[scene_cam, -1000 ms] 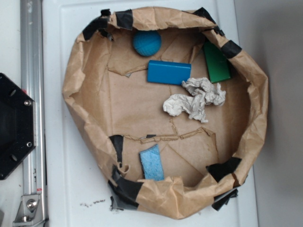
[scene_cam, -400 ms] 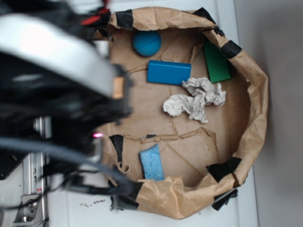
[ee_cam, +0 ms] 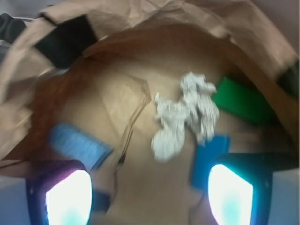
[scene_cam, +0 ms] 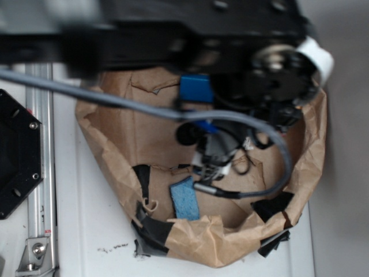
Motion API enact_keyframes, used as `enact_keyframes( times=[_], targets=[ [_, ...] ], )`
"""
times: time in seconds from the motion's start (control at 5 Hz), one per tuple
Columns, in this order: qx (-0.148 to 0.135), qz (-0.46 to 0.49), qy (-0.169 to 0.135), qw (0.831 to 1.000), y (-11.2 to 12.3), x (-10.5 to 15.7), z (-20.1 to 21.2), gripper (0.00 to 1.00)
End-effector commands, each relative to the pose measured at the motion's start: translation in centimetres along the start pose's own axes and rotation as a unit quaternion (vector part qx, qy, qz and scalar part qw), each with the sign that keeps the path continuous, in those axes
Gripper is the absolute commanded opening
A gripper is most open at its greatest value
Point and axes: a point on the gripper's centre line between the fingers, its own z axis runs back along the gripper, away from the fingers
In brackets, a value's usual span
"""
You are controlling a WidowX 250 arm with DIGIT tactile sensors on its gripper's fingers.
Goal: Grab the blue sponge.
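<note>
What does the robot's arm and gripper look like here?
The arm is black with round joint housings, and a grey cable loops along it. A white band sits at one joint. In the wrist view, the gripper has dark fingers with bright, glowing pads.

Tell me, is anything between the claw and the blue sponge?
Nothing visible. In the wrist view the blue sponge lies bare on the brown paper just beyond the open claw; the crumpled white paper sits off to the other side.

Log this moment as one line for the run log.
phase: approach | claw: open, empty, above paper basin | blue sponge: on floor near front wall, untouched | crumpled paper: mid-floor
</note>
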Motion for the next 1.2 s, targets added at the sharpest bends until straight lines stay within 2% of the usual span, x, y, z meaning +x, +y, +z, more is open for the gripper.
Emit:
enact_keyframes(
  times=[0.0,0.2,0.4,0.6,0.8,1.0],
  targets=[
    [0.073,-0.213,-0.035,0.974,-5.3,1.8,-4.0,1.00],
    [0.075,-0.334,-0.051,0.938,-7.9,-0.2,-4.7,1.00],
    [0.051,-0.358,-0.044,0.931,-9.1,-0.9,-5.5,1.00],
    [0.008,-0.341,-0.026,0.940,-8.8,-0.8,-6.2,1.00],
    [-0.076,-0.326,-0.003,0.942,-8.7,-1.1,-6.3,1.00],
    [-0.059,-0.360,0.001,0.931,-9.5,-1.6,-6.6,1.00]
  ],
)
